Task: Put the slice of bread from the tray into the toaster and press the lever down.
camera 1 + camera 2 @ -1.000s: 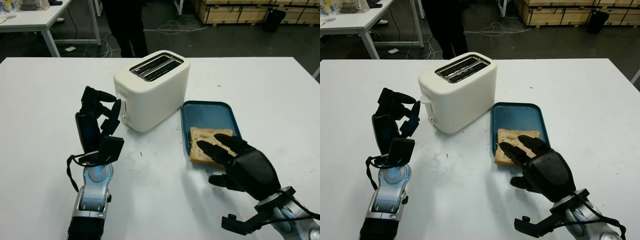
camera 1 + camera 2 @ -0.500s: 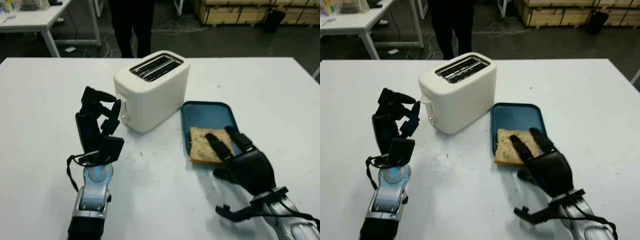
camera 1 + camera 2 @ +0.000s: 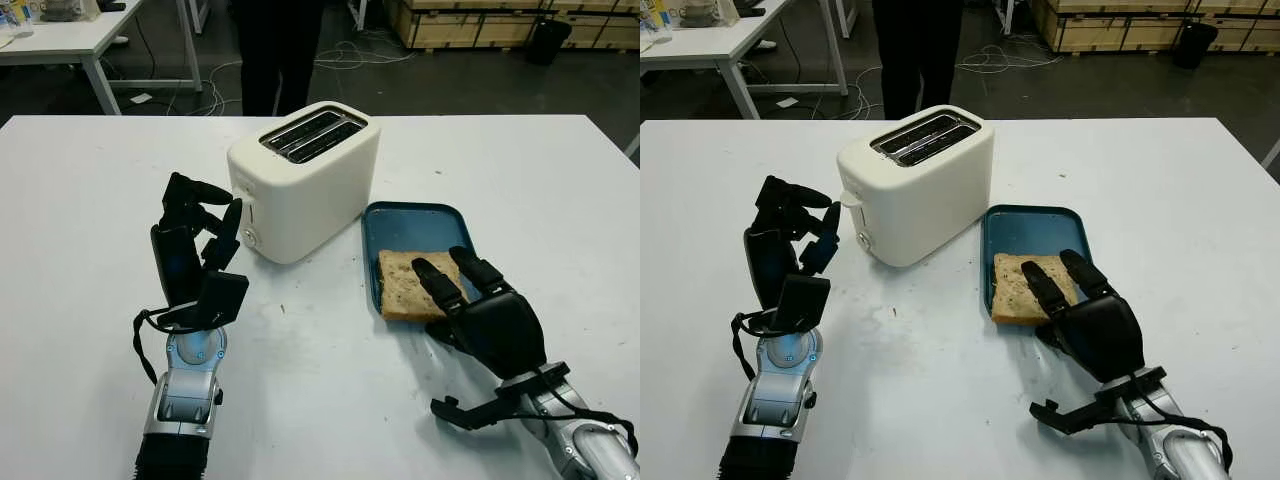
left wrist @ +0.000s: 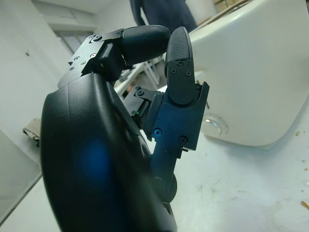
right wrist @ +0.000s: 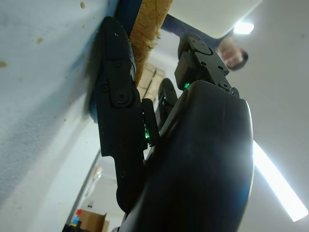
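A slice of bread [image 3: 402, 284] lies in the blue tray [image 3: 415, 222], right of the white toaster [image 3: 305, 180]. My right hand [image 3: 447, 290] is over the slice's near right part, open, its fingers [image 3: 435, 285] stretched across the top. In the right wrist view the bread's edge [image 5: 147, 24] sits between the thumb [image 5: 116, 87] and the other fingers. The toaster's lever [image 3: 848, 199] is up at the end facing my left hand [image 3: 205, 225]. That hand stands upright beside the toaster, curled, holding nothing.
A person [image 3: 275, 50] in dark clothes stands behind the table's far edge. Another white table [image 3: 70, 40] is at the far left, with cables on the floor. Crumbs dot the table [image 3: 300, 380] near the tray.
My right hand has moved forward and lowered onto the bread, turning so its fingers run along the slice. The left hand has not moved. The person behind has shifted a little.
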Tool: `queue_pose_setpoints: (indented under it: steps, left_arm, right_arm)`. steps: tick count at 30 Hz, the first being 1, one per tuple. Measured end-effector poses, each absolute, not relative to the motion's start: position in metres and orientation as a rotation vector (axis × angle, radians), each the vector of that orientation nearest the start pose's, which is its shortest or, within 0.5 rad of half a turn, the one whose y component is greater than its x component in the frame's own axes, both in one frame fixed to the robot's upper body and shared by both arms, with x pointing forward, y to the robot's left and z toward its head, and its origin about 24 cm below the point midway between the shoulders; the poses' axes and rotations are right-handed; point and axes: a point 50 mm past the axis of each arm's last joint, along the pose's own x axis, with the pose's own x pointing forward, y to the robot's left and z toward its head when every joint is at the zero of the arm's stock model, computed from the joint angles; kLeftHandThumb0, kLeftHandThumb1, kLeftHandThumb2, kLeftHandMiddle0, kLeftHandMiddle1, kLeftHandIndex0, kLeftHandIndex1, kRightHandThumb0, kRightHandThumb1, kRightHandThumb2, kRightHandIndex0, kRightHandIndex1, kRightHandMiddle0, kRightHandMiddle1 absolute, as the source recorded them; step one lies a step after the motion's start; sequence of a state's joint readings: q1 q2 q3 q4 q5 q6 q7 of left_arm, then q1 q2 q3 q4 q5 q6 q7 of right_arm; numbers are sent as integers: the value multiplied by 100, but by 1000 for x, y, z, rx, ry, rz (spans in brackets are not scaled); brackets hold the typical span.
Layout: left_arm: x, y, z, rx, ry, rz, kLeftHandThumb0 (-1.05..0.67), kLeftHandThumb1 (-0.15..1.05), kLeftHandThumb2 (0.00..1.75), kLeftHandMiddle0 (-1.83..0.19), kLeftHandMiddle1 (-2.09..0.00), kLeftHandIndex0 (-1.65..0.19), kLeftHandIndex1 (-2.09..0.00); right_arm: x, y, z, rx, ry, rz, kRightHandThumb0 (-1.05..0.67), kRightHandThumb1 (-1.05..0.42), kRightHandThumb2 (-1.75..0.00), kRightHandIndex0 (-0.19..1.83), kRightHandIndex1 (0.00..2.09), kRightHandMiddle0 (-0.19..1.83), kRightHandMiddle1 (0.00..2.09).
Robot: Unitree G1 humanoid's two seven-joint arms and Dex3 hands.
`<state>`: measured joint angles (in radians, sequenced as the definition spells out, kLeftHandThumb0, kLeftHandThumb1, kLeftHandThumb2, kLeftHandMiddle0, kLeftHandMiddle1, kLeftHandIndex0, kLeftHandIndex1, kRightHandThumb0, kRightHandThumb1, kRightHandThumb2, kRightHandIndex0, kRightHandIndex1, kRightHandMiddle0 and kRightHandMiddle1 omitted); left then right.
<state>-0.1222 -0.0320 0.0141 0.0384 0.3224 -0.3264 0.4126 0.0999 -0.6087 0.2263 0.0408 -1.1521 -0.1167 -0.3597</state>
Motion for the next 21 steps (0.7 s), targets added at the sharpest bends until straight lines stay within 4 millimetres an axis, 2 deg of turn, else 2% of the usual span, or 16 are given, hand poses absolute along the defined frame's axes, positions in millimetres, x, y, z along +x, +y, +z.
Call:
queue_pose_setpoints:
  steps: [2, 3, 4, 5, 6, 7, 8, 9, 13, 16, 21]
  left_arm:
    - [265, 148, 96, 198, -458, 351, -41, 92, 42, -78, -175, -40, -175]
    - [265, 148, 96, 198, -458, 353, -41, 92, 42, -78, -175, -40, -174]
    - [265, 148, 96, 198, -459, 355, -41, 92, 42, -77, -175, -40, -174]
    - [265, 148, 96, 198, -459, 358, -41, 92, 42, -77, -175, -40, -174]
    - [265, 148, 96, 197, -459, 359, -41, 92, 42, -76, -175, -40, -174]
    - [265, 148, 96, 197, -459, 359, -41, 92, 42, -76, -175, -40, -174]
    - [265, 148, 96, 197, -459, 360, -40, 92, 42, -76, -175, -40, -174]
    - [265, 148, 96, 197, -459, 360, -40, 92, 42, -76, -175, -40, -174]
    - [265, 148, 96, 197, -459, 360, -40, 92, 42, -76, -175, -40, -174]
    - [265, 148, 96, 197, -460, 361, -40, 92, 42, -78, -175, -40, -175]
    - [265, 148, 96, 197, -460, 361, -40, 92, 42, -78, -175, -40, -174]
  right_arm:
    - [222, -209, 35, -1662, -340, 178, -51, -88, -1, 77, 18, 61, 10]
    - [222, -209, 35, -1657, -355, 185, -49, -90, -1, 80, 50, 75, 9]
    - [222, -209, 34, -1651, -367, 191, -48, -91, -3, 69, 98, 85, 11]
    - [221, -210, 34, -1642, -378, 192, -48, -91, -8, 63, 135, 91, 27]
    - [221, -210, 34, -1640, -388, 193, -48, -92, -15, 63, 158, 74, 91]
    - [221, -210, 33, -1641, -395, 195, -48, -92, -21, 64, 166, 62, 128]
    - [220, -210, 33, -1641, -401, 200, -49, -92, -27, 66, 170, 58, 145]
    - [220, -209, 32, -1644, -410, 204, -49, -92, -35, 68, 173, 58, 149]
    - [219, -206, 37, -1701, -454, 243, -50, -92, -50, 72, 174, 60, 142]
    - [220, -204, 41, -1725, -448, 275, -48, -92, -51, 73, 175, 69, 121]
    - [220, -204, 43, -1720, -453, 283, -44, -92, -43, 73, 175, 59, 149]
